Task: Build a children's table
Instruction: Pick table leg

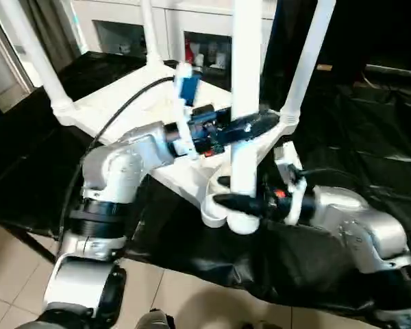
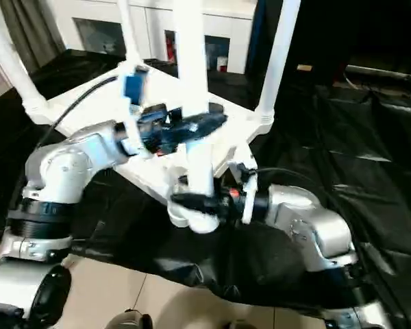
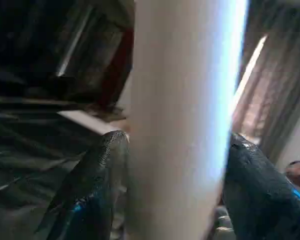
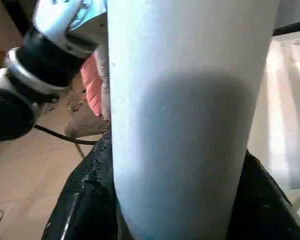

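Both pincers clamp the upright leg [image 1: 245,103]: left pincer [image 1: 250,127] higher, right pincer [image 1: 236,201] low, just above the near corner socket [image 1: 222,212] of the upturned tabletop [image 1: 123,103] on the worktop.

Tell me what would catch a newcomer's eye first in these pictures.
The upside-down white tabletop on black sheeting, its legs pointing up at the corners. At the near corner socket, both claws grip one upright leg: the left claw higher up, the right claw just above the socket.
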{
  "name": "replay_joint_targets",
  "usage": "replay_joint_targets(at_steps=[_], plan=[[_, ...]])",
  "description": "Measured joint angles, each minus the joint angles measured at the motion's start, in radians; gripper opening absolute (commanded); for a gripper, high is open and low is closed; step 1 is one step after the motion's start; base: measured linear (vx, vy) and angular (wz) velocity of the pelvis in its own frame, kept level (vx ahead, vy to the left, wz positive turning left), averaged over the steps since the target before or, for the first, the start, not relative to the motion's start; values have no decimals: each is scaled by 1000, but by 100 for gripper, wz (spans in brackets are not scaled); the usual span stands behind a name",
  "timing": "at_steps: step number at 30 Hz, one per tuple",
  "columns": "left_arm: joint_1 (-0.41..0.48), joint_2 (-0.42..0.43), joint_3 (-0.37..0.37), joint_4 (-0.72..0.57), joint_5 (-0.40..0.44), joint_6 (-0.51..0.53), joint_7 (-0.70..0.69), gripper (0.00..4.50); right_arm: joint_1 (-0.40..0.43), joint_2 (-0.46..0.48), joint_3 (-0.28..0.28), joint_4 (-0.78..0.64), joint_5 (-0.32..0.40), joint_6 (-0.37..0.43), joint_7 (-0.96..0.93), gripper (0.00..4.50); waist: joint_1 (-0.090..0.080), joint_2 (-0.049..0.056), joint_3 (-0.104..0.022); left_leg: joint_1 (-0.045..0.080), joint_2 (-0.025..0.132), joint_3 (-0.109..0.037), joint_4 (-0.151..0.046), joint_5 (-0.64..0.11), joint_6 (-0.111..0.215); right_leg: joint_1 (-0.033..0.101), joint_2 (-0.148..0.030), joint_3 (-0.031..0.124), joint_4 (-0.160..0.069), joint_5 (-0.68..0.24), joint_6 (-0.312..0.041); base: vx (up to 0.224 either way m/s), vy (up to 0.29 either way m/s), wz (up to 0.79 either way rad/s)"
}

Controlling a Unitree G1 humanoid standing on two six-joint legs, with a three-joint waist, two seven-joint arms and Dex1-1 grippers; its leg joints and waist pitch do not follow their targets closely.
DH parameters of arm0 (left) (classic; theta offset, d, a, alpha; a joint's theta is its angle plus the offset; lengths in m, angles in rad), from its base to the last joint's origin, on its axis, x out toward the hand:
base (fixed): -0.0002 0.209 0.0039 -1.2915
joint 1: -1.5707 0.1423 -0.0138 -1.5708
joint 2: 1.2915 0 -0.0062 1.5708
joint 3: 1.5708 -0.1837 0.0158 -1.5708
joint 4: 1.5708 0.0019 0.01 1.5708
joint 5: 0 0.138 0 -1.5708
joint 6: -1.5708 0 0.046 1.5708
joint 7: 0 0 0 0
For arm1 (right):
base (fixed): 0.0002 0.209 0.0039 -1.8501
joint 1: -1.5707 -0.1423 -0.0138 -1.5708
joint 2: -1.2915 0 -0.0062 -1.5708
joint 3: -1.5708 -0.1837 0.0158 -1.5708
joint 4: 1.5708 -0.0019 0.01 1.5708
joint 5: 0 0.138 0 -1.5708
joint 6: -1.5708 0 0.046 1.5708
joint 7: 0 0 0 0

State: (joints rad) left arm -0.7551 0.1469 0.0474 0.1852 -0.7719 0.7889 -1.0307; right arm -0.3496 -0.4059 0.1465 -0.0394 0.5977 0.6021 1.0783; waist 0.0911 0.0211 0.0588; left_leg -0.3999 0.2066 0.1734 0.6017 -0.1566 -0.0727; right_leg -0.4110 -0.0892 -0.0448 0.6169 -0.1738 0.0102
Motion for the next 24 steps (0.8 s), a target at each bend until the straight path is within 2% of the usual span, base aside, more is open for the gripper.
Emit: replay_joint_targets(at_steps=[4, 6, 9, 10, 15, 16, 18, 21, 24], plan=[[-2, 1, 4, 28, -14, 0, -27, 253, 0, -11, 0, -2, 12, 8, 16, 195, -1, 0, 0, 2, 0, 0, 0, 0, 0, 2, 0, 0, 0, 1, 0, 0, 0, 0], [-2, 1, 4, 33, -16, 0, -32, 220, 0, -11, 0, -2, 19, 9, 20, 195, -1, 0, 0, 3, 0, 0, 0, 0, 0, 3, 0, 0, 0, 2, 0, 0, 0, 0], [-2, 4, 5, 37, -16, 0, -33, 217, 0, -9, 0, -1, 22, 12, 25, 195, 0, 0, 0, 3, 0, -1, 0, 0, 0, 3, 0, 0, 0, 2, 0, 0, 0, 0], [-2, 3, 6, 37, -17, 2, -32, 195, 0, -8, 0, -2, 20, 11, 25, 195, 0, 0, 0, 3, 0, -1, 0, 0, 0, 3, 0, 0, 0, 2, 0, 0, 0, 0], [-3, 0, 13, 43, -18, -2, -15, 185, -1, 1, 0, 3, 19, 7, 19, 195, 0, 0, 0, 3, 0, -1, 0, 0, 0, 3, 0, 0, -1, 2, 0, 0, 0, 0], [-3, -3, 15, 46, -17, -7, -8, 185, -3, 4, 0, 6, 21, 8, 13, 230, 0, 0, 0, 3, 0, -1, 0, 0, 0, 3, 0, 0, -1, 2, 0, 0, 0, 0], [-3, -8, 18, 46, -17, -15, 8, 185, -5, 14, -3, 10, 23, 8, 3, 265, 0, 0, 0, 3, 0, -1, 0, 0, 0, 3, 0, 0, -1, 2, 0, 0, 0, 0], [-3, -13, 31, 48, -5, -27, 60, 183, -7, 25, -6, 11, -2, -19, -35, 282, 0, -1, 0, 3, 0, -1, 0, 0, 0, 3, 0, 0, -1, 2, 0, 0, 0, 0], [-3, -22, 27, 45, 74, -93, 145, 182, -44, 90, -24, 61, -63, -47, -172, 285, -3, -1, 0, 3, 0, -1, 0, 0, 0, 2, 0, 0, -1, 2, 0, 0, 0, 0]])
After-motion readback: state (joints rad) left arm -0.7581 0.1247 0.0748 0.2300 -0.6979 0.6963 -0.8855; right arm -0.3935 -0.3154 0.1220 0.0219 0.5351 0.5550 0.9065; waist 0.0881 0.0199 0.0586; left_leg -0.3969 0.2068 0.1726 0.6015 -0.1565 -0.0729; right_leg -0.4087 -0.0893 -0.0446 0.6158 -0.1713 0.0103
